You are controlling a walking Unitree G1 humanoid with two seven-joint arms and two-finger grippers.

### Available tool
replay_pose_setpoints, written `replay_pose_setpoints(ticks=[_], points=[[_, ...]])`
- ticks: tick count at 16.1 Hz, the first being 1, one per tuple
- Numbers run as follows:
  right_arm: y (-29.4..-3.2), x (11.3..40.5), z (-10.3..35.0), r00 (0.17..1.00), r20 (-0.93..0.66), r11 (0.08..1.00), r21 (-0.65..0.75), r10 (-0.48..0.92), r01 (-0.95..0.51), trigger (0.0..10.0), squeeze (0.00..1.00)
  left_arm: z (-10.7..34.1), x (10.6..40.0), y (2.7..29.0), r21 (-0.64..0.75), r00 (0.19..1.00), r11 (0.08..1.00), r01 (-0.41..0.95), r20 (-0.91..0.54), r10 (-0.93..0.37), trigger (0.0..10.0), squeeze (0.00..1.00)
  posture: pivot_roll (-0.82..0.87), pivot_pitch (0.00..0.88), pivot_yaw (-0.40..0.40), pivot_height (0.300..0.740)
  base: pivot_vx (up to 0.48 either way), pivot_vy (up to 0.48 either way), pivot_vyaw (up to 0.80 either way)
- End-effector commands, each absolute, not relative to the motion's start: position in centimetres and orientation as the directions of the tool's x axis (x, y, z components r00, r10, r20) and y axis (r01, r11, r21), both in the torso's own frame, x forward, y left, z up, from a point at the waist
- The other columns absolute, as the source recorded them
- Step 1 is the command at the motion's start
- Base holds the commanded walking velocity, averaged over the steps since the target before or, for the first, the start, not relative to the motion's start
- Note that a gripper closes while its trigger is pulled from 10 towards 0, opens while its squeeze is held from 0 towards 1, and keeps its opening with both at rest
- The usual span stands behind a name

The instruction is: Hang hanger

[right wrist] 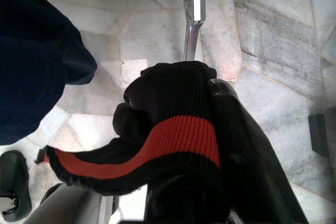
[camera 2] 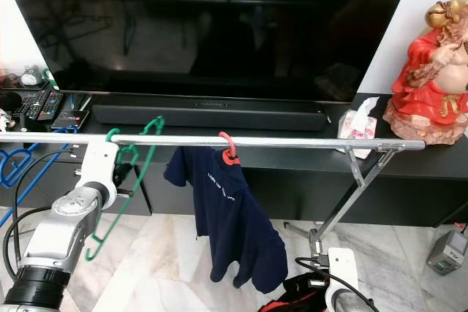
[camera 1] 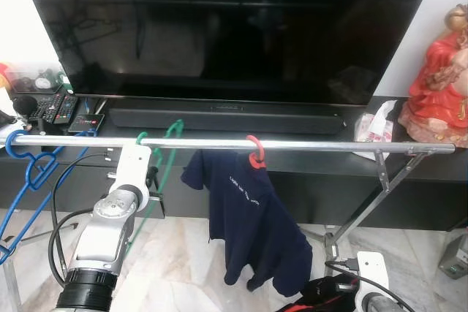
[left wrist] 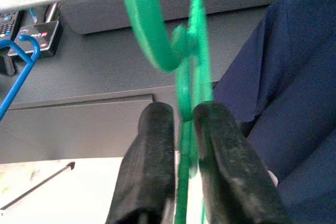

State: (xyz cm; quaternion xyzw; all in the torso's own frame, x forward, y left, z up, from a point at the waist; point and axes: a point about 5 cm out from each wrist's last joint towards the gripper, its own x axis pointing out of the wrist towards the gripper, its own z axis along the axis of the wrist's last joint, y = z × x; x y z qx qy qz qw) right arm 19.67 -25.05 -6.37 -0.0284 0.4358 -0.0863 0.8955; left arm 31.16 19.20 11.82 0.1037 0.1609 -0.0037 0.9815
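A green hanger has its hook over the silver rail, left of the middle. My left gripper is shut on the hanger's thin green neck just below the hook, under the rail. To the right, a navy T-shirt hangs from a red hanger on the same rail. Low at the front right, my right gripper is shut on a black cloth with a red stripe, held above the floor.
A blue hanger hangs at the rail's left end. Behind the rail stands a dark TV unit with a big television, a soundbar, remotes, a tissue pack and a red statue. The rack's slanted leg stands on the marble floor.
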Motion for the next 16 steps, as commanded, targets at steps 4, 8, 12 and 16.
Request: replay_pose_setpoints(ticks=[4, 8, 12, 16], points=[[-25.3, 19.9, -6.2, 0.610, -0.770, 0.982, -0.132, -0.185, 0.132, 10.0, 0.00, 12.5, 31.0, 18.8, 0.221, 0.954, 0.973, 0.060, -0.299, 0.009, 0.0, 0.00, 0.02, 0.000, -0.063, 0.716, 0.000, 0.000, 0.00], [-25.3, 19.9, -6.1, 0.610, -0.771, 0.983, -0.134, -0.185, 0.129, 10.0, 0.00, 12.3, 30.6, 18.9, 0.222, 0.954, 0.973, 0.058, -0.301, 0.012, 0.0, 0.00, 0.02, 0.000, -0.063, 0.716, 0.000, 0.000, 0.00], [-25.3, 19.9, -6.1, 0.610, -0.771, 0.983, -0.134, -0.185, 0.129, 10.0, 0.00, 11.6, 29.3, 19.6, 0.241, 0.973, 0.970, 0.019, -0.229, 0.038, 0.0, 0.00, 0.02, 0.000, -0.063, 0.716, 0.000, 0.000, 0.00], [-25.4, 19.9, -6.2, 0.609, -0.772, 0.983, -0.135, -0.182, 0.123, 10.0, 0.00, 12.8, 28.3, 20.1, 0.198, 0.995, 0.978, -0.066, -0.064, 0.080, 0.0, 0.00, 0.02, 0.000, -0.065, 0.716, 0.000, 0.000, 0.00]])
